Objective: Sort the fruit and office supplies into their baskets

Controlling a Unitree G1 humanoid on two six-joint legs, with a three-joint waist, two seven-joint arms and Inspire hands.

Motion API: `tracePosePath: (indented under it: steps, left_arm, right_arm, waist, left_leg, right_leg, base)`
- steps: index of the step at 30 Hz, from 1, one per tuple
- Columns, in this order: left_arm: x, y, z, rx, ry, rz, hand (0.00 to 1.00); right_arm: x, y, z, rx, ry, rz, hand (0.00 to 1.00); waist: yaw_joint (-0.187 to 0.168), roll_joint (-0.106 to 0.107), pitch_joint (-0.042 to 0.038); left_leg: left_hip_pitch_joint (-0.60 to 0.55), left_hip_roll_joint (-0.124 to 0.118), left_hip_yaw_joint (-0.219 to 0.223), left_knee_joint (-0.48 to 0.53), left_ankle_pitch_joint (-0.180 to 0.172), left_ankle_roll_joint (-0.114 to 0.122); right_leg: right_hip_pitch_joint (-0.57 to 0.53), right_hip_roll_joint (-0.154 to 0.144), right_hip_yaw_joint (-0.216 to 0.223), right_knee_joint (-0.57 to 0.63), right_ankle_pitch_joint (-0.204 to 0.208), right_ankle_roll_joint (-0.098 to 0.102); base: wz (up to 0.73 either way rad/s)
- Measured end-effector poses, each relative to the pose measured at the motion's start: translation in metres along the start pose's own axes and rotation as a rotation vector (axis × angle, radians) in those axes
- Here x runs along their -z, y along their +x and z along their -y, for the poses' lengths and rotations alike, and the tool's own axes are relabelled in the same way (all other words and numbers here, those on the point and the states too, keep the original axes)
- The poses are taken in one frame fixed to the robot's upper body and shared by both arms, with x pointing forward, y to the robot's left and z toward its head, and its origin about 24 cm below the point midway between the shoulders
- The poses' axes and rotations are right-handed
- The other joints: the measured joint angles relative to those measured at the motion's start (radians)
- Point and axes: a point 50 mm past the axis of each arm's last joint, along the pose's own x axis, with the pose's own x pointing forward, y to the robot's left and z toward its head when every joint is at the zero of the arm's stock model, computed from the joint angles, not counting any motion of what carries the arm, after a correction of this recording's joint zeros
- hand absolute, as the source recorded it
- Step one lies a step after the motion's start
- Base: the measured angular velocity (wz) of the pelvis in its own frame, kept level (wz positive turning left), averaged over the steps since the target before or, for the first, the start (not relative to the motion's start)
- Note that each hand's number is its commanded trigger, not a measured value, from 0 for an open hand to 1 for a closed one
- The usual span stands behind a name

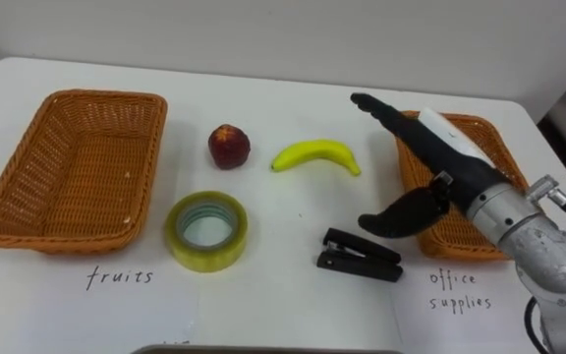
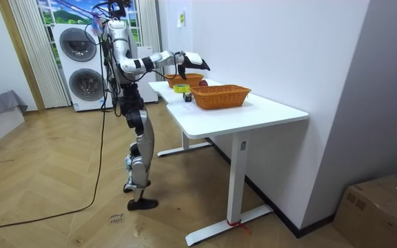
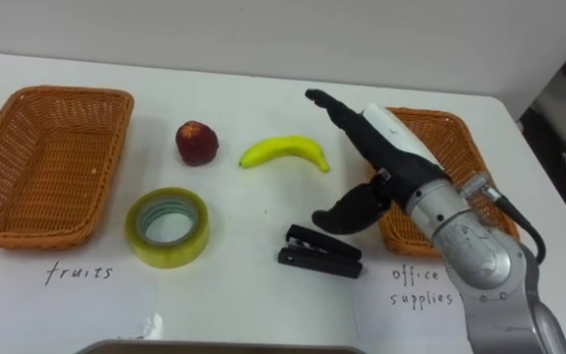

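Fingers (image 1: 386, 113) of the right hand (image 1: 445, 157) were stretched out straight, the thumb spread well apart below them, and they held nothing. The hand hovered over the near left rim of the right basket (image 1: 445, 238), its fingertips reaching out past that rim toward the middle of the white counter (image 1: 293, 88).

All four items lay on the counter between the two wicker baskets, none of them in a basket. The red apple (image 1: 229, 146) sat just beside the left basket (image 1: 96, 95), with the yellow banana (image 1: 315, 155) to its right. In front of the apple lay the roll of tape (image 1: 205, 230), flat on its side. The black stapler (image 1: 359, 255) lay in front of the banana, just below the thumb and apart from it. A handwritten label (image 1: 119, 277) was stuck to the counter in front of each basket.

In the room view the robot stood upright at the counter's long front side, two stacked washing machines (image 2: 81, 69) behind it, one arm held out over the baskets.
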Motion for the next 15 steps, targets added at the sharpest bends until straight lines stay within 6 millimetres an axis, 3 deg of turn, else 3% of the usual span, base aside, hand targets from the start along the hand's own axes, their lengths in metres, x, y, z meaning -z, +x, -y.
tracePosePath:
  steps: [9,15]
  left_arm:
    - [-0.009,0.001,-0.001,0.001,0.015,0.022,0.00]
    - [-0.013,0.002,-0.001,0.016,0.011,0.032,0.00]
  right_arm:
    - [0.000,0.000,-0.003,-0.037,-0.009,-0.002,0.00]
    - [-0.004,0.003,-0.015,-0.131,-0.032,0.006,0.00]
  waist:
    - [0.025,0.007,0.0058]
    - [0.048,0.009,0.0071]
  left_leg:
    - [-0.012,0.000,0.000,0.002,0.000,0.000]
    - [-0.016,0.001,-0.002,0.005,0.000,0.000]
  right_leg:
    - [-0.015,0.001,0.004,0.004,0.001,-0.001]
    - [-0.016,0.001,0.003,0.004,0.001,-0.001]
  base:
    - [0.00]
    - [0.00]
